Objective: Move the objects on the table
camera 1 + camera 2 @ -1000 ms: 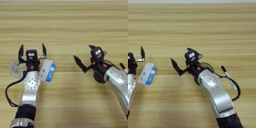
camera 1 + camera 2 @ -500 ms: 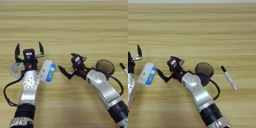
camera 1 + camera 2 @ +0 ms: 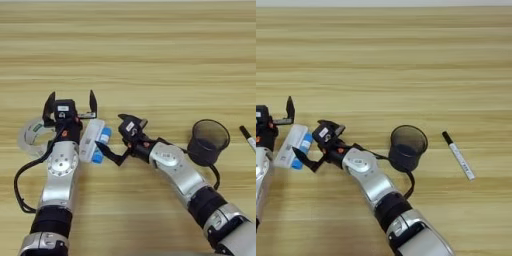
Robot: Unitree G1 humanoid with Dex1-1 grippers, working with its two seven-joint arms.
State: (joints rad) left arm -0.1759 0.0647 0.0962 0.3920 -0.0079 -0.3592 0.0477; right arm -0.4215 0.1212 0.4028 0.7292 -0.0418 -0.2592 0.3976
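With the right claw [image 3: 116, 140] spread wide at the blue tube [image 3: 101, 145] beside the white cassette [image 3: 91, 139], near the open left claw [image 3: 70, 103], a sideways nudge could roll the tube away.

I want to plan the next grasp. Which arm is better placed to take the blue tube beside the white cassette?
Probably the right. The right end effector is open with a fingertip at the blue tube. The left end effector, also open, sits above the white cassette, not aimed at the tube.

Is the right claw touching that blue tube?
Not touching. In the left eye view one finger of the right gripper passes over the blue tube.
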